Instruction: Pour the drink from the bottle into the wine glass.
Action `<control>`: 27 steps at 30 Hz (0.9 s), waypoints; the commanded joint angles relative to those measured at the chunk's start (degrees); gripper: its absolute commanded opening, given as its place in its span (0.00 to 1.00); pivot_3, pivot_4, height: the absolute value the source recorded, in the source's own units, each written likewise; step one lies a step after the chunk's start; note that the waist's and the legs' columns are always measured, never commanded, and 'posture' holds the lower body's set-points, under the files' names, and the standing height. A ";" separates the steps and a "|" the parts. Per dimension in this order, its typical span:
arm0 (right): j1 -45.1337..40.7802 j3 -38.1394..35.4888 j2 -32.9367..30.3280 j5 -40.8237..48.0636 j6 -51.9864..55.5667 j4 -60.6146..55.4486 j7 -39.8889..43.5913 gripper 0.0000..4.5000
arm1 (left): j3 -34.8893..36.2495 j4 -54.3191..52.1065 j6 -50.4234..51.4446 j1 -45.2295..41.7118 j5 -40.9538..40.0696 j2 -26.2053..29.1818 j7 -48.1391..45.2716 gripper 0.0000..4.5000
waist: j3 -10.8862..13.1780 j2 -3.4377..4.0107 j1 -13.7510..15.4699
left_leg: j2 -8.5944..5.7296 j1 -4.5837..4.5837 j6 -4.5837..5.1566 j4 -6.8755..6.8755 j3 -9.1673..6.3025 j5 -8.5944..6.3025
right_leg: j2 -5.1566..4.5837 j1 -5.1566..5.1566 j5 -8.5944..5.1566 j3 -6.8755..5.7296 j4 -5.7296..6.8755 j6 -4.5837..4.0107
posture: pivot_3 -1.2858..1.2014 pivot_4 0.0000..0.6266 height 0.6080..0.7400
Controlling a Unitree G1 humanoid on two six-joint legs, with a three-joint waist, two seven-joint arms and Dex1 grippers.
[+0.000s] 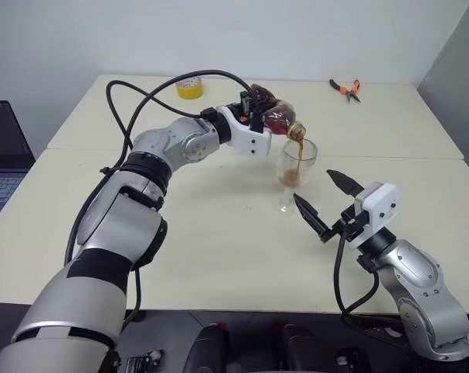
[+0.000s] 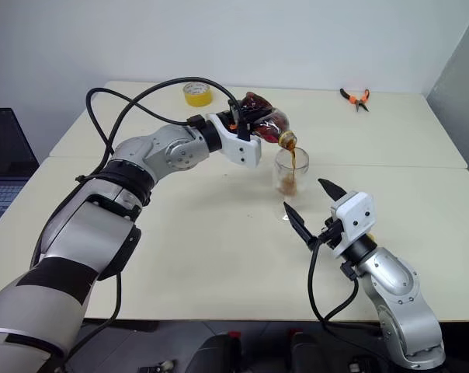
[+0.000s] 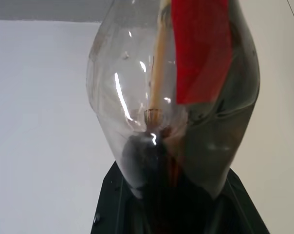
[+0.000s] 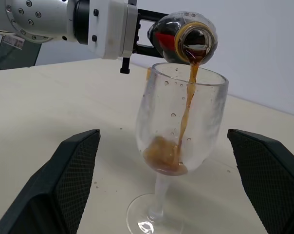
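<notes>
My left gripper (image 1: 255, 107) is shut on the bottle (image 1: 275, 116), which lies tilted with its open mouth over the wine glass (image 1: 295, 167). A thin brown stream of the drink (image 4: 187, 105) falls into the bowl, and a little of it pools at the bottom (image 4: 164, 160). More dark drink remains in the bottle (image 3: 205, 141), beside its red label. The glass stands upright on the cream table (image 1: 219, 256). My right gripper (image 1: 312, 185) is open just in front of the glass, one black finger (image 4: 64, 185) on each side, touching nothing.
A yellow tape roll (image 1: 189, 87) sits at the back of the table behind my left arm. Orange-handled pliers (image 1: 345, 89) lie at the back right. A laptop (image 1: 1, 155) stands off the table's left edge.
</notes>
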 commanded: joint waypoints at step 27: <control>-1.20 -1.21 0.83 2.36 -1.52 -1.44 0.70 1.00 | 0.51 -1.53 -1.07 -3.65 -0.48 2.09 1.50 0.14 | 0.00 0.00 0.00 | 0.00 -0.01 -0.01 0.05 0.00 0.01 | 0.00 -0.01 0.00 -0.01 0.05 0.00 | 0.52 0.24 1.00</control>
